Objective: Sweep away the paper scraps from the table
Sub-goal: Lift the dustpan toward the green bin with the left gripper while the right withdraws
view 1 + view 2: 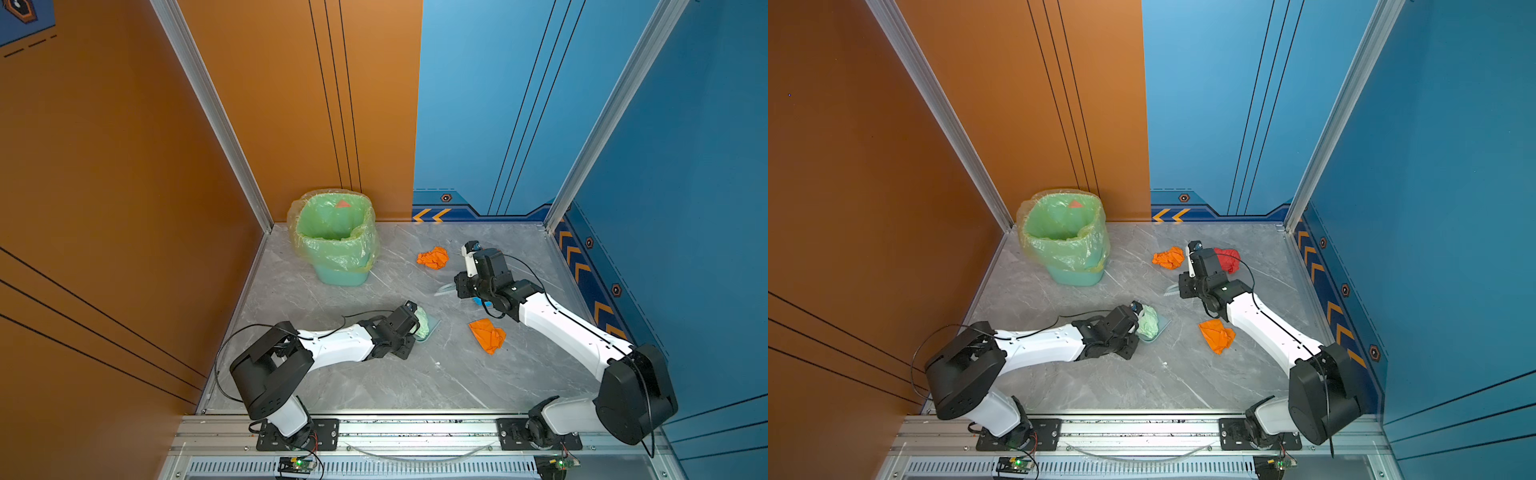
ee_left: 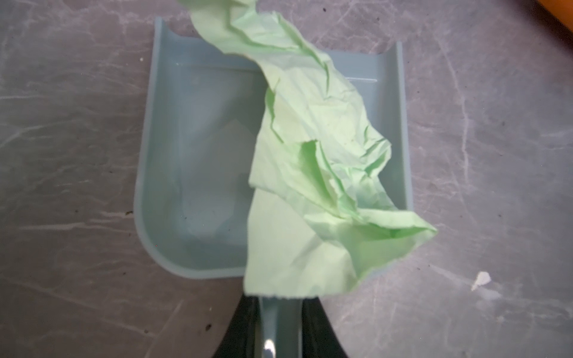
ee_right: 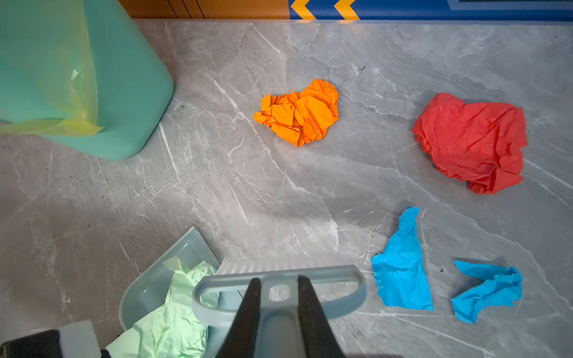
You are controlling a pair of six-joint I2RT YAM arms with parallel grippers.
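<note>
Grey marble table [image 1: 374,374] fills the booth floor. Left gripper [image 2: 280,310] is clenched on the dustpan [image 2: 198,155] handle; the pale green wad [image 2: 322,155] lies in it. Right gripper [image 3: 279,285] grasps the brush [image 3: 325,274]. On the table, orange wad [image 1: 433,257] lies at one o'clock, red wad [image 1: 1227,259] at two, second orange wad [image 1: 487,334] at three, bin [image 1: 336,245] at eleven.

Perhaps 5 crumpled paper scraps [image 3: 297,113] on table [image 3: 217,186]

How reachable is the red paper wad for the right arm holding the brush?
Probably reachable: the right tool, shut on the brush, sits close to the red wad, with only bare table between them in the right wrist view.
</note>
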